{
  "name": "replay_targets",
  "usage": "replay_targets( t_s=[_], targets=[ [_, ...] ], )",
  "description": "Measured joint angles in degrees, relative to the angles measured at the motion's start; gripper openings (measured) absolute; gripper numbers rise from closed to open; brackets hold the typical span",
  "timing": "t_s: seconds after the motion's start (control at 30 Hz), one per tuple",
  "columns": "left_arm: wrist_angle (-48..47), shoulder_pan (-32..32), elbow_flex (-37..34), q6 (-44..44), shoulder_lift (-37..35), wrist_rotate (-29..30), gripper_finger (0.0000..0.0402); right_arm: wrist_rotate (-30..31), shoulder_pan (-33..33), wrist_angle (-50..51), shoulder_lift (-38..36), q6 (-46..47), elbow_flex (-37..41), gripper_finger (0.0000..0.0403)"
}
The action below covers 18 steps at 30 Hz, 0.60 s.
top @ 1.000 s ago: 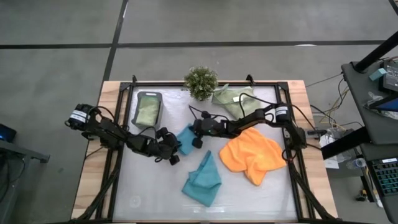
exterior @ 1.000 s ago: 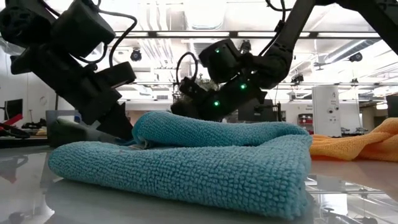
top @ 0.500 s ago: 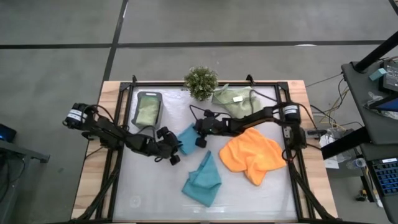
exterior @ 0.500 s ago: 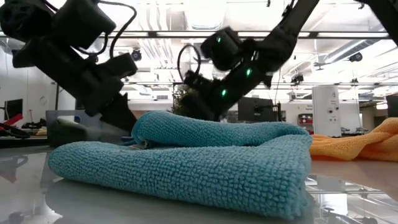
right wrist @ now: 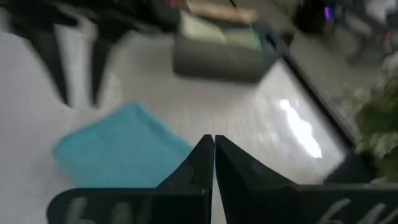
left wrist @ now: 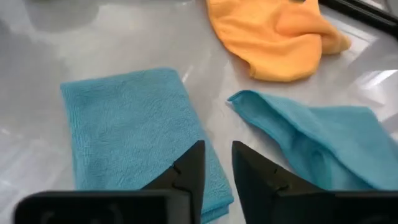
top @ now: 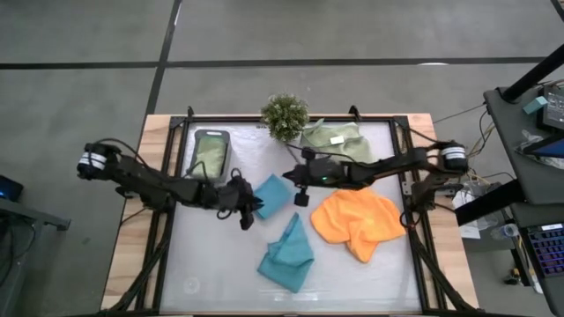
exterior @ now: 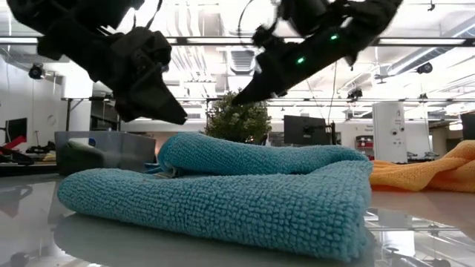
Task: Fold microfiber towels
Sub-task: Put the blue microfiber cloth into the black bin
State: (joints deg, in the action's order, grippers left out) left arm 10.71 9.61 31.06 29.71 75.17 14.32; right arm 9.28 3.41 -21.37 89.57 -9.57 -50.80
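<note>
**Q:** Where do the towels lie on the counter (top: 211,264)?

**A:** A folded teal towel (top: 274,195) sits flat near the middle, between the two arms. A second teal towel (top: 287,251), loosely creased, lies nearer the front edge. The orange towel (top: 357,220) is bunched to the right of both. A pale green towel with a white tag (top: 332,141) rests at the back beside the small plant (top: 285,114), and another pale green towel (top: 211,155) lies in the dark tray (top: 211,135) at the back left.

**Q:** And the arms?

**A:** The left gripper (top: 248,210) hangs just beside the folded teal towel's left edge, lifted clear of it in the low view; its fingers (left wrist: 189,171) stand slightly apart and hold nothing. The right gripper (top: 300,183) hovers just beside that towel's right edge, fingers (right wrist: 198,163) pressed together and empty.

**Q:** What does the table-level camera catch?

**A:** The creased teal towel fills the foreground, the orange one behind it to the right, both grippers raised above them.
</note>
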Motion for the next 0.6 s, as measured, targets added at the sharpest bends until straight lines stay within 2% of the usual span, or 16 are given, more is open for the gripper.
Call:
replay_targets(
  t_s=[0.07,0.17,0.4,0.6],
  targets=[
    [-2.22,-1.77,1.21,0.03,-0.6,-3.27,0.0087,-3.23,0.03,-3.77,-3.11,-2.39,3.04,0.0009],
    [-8.79,-4.35,4.16,0.05,-1.02,-6.81,0.0117,-4.67,0.46,-6.83,-7.72,-4.55,6.43,0.0009],
    [-28.27,-9.42,13.18,0.93,1.34,-7.35,0.0194,-5.36,1.76,-7.07,-16.83,-8.29,8.96,0.0009],
    [-30.56,-14.61,17.68,2.78,6.62,-10.36,0.0239,-5.22,1.87,-5.43,-21.71,-11.37,9.0,0.0009]
  ],
)
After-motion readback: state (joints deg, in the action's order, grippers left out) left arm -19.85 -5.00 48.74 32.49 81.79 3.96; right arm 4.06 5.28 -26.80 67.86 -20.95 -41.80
